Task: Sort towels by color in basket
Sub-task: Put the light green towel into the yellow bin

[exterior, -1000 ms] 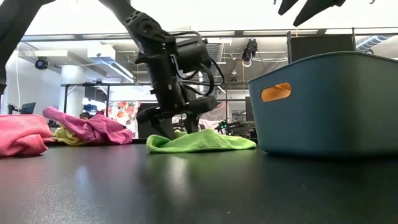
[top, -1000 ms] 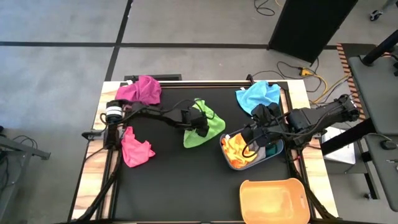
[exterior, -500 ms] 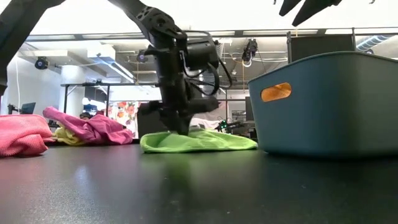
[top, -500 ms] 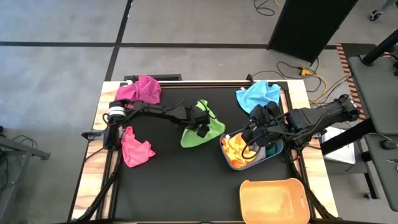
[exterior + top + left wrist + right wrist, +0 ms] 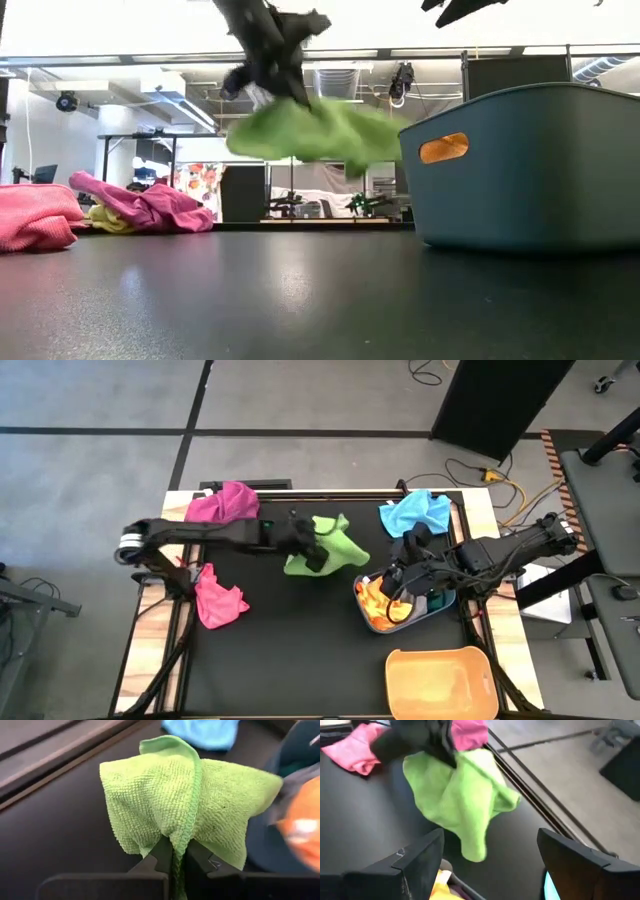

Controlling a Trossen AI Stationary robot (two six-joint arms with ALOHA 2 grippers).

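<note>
My left gripper (image 5: 308,550) is shut on the lime towel (image 5: 330,545) and holds it up over the middle of the black table. The towel also shows in the low view (image 5: 310,130) and in the left wrist view (image 5: 165,795). My right gripper (image 5: 398,585) is open and empty above the blue-grey basket (image 5: 443,600), which holds an orange-yellow towel (image 5: 375,600). The magenta towel (image 5: 225,503), pink towel (image 5: 218,598) and light blue towel (image 5: 415,512) lie on the table. My left gripper pinches a bunched fold of the lime towel with its hemmed edge (image 5: 179,842) between its two fingers (image 5: 161,854). The towel is lifted clear of the table and drapes slack around and below the fingers (image 5: 275,60).
An orange basket (image 5: 440,680) stands at the table's near right. The blue-grey basket (image 5: 530,165) stands right of the hanging towel. The table's near middle (image 5: 290,660) is bare black mat. Cables and a dark cabinet lie beyond the far edge.
My left gripper has come down on the lime towel, shut on it, then risen and gone a little toward the table's left and far edge. The towel, flat on the table before, now hangs bunched and clear of it.
</note>
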